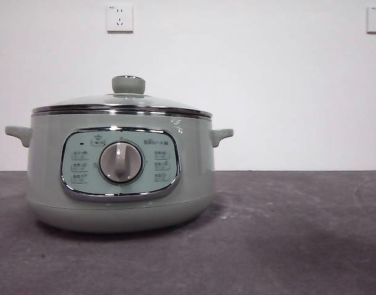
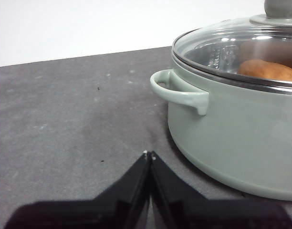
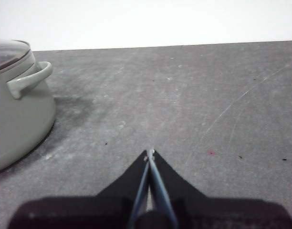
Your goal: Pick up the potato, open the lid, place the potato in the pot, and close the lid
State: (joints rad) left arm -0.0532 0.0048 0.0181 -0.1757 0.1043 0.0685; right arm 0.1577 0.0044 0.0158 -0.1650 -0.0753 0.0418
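1. The pot (image 1: 120, 178) stands left of centre in the front view on the dark grey table (image 1: 286, 239), its grey dial (image 1: 121, 162) facing the camera.
2. The lid (image 1: 121, 104) sits closed on the pot's rim, with the green knob (image 1: 128, 84) on top.
3. In the left wrist view the potato (image 2: 268, 70) shows through the glass, lying inside the pot at the right of the frame.
4. The left claw (image 2: 149, 154) is pinched closed and holds nothing, low above the table near the pot's side handle (image 2: 179, 90).
5. The right claw (image 3: 149, 152) is likewise closed and empty, above bare table, with the pot at the left edge of its frame.
6. 2 wall sockets (image 1: 119, 18) show on the white wall in the front view.
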